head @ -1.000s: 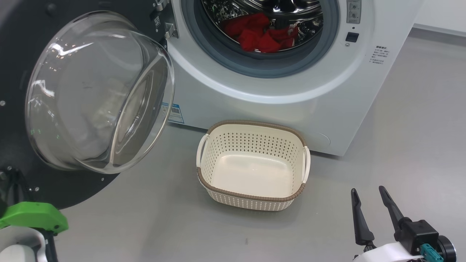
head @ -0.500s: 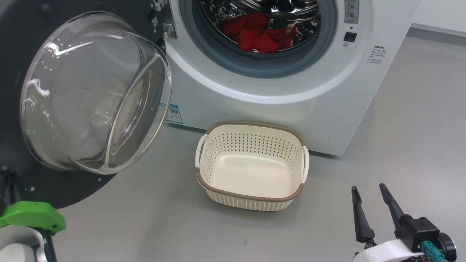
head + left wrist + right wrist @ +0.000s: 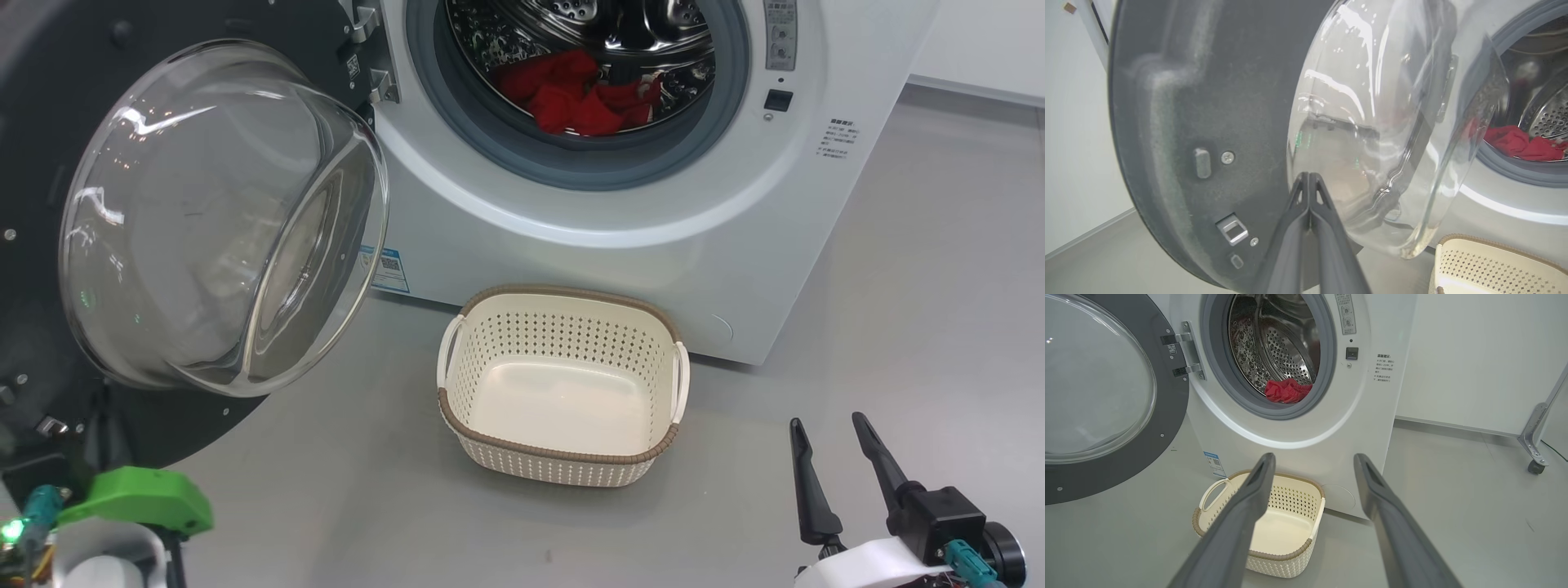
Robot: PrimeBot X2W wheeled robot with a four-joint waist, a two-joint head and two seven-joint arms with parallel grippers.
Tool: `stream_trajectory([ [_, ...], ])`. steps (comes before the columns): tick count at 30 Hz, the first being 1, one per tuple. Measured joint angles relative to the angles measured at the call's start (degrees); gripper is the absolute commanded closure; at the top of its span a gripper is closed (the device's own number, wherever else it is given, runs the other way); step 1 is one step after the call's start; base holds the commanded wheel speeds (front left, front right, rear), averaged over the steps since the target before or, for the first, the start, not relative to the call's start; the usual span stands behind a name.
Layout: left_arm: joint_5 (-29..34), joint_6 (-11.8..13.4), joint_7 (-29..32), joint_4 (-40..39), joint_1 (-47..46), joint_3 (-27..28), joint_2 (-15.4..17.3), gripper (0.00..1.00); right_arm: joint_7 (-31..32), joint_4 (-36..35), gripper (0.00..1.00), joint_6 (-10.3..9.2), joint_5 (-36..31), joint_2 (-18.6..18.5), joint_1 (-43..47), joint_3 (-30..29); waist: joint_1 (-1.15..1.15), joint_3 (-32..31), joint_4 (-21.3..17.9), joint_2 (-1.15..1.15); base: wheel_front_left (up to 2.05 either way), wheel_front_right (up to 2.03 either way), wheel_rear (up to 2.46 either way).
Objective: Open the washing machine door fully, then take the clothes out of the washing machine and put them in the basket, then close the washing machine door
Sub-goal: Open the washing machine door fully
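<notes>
The green plastic cover on the left arm (image 3: 139,498) sits further right in the head view than a second ago, though the camera has tipped a little too. The left claw (image 3: 1309,179), pressed shut and empty, points at the inner face of the large round black-rimmed, glass-bowled washing machine door (image 3: 220,220); contact I cannot tell. The door stands wide, so opening looks done. Ahead and left of the spread, empty right claw (image 3: 827,421), unmoved, sits the small cream perforated basket (image 3: 563,291), empty. Beyond it, the bright red clothes (image 3: 575,98) are still in the big white washing machine (image 3: 653,269).
</notes>
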Motion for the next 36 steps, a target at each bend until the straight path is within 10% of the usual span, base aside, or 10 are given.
stream_trajectory([
  [21, 0.5, -3.4, 0.0, -9.5, 9.9, -11.8, -1.6, 1.0, 0.0, 0.1, 0.0, 0.01, -0.8, 0.0, -0.1, -0.3, 0.0, -1.7, -3.4, 0.0, 0.0, 0.0, 0.0],
  [29, -0.9, -3.4, 0.6, -11.2, 12.9, -13.4, -1.5, 0.03, 0.0, 0.4, 0.0, 0.59, -1.6, 0.1, -0.1, 1.4, 0.0, -2.9, -6.7, 0.0, 0.0, 0.0, 0.0],
  [36, -0.9, -2.9, 1.1, -12.5, 14.2, -14.4, -1.4, 0.0, 0.0, 0.4, 0.0, 0.64, -1.6, 0.2, -0.1, 1.5, 0.0, -3.8, -10.2, 0.0, 0.0, 0.0, 0.0],
])
